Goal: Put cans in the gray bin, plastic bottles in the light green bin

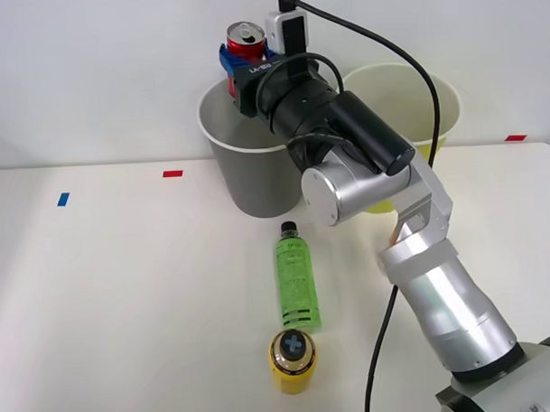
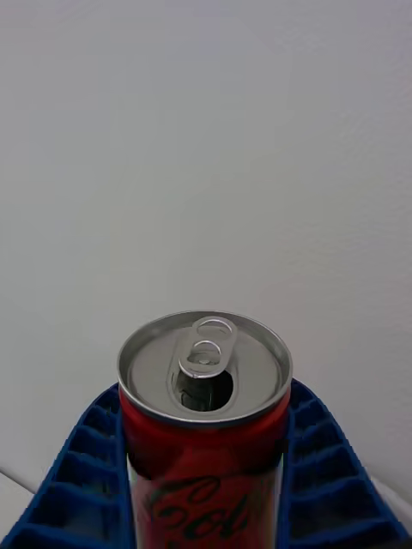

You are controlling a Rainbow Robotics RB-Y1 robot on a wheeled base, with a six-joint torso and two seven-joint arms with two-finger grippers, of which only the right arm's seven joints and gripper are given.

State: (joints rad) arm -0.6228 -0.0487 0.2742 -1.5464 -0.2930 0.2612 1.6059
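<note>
White tabletop, blank wall behind. I hold my right gripper (image 1: 245,61) above the tall gray plastic bin (image 1: 246,162), jaws opening around a short red metal can (image 2: 204,429). Opened, probably light and easily dented; mid-body grip suits it.

The right arm (image 1: 411,219) reaches forward and up, its tool (image 1: 245,61) partly open.

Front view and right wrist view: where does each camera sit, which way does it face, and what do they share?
Front view: above the arms, looking forward and down at the table; the right arm holds the red can over the gray bin.
Right wrist view: on the right wrist, facing a white wall; blue fingers flank the can.
Shared: can and end effector.
</note>
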